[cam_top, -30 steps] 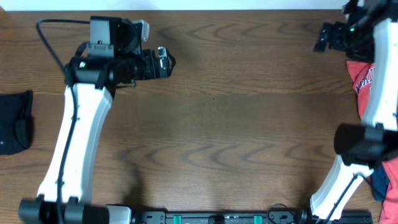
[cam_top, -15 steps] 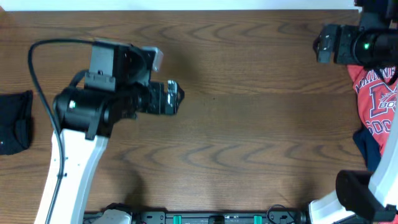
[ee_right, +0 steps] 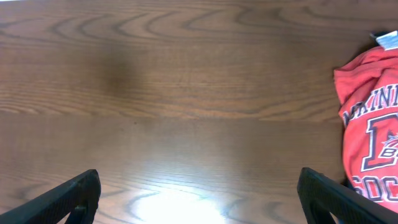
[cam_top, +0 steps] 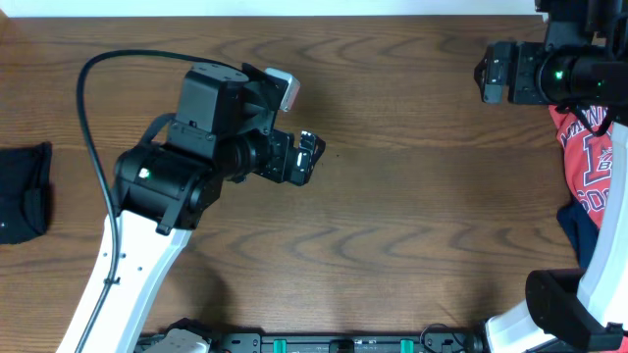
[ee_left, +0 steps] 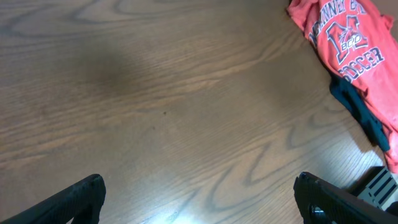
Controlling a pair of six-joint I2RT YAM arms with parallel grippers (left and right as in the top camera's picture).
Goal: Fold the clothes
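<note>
Overhead, right gripper (cam_top: 488, 75) is hovering beside the red T-shirt (cam_top: 591, 157), left gripper (cam_top: 314, 158) well apart from it, both gaping empty; black T-shirt (cam_top: 22, 192) is lying farthest away.

Black clothes (cam_top: 22, 191); red T-shirt (cam_top: 592, 162), white lettering; garment (cam_top: 577, 230) seemingly navy.

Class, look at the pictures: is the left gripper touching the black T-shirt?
Apart. The overhead view shows a wide stretch of bare table between the left gripper and the black T-shirt.
</note>
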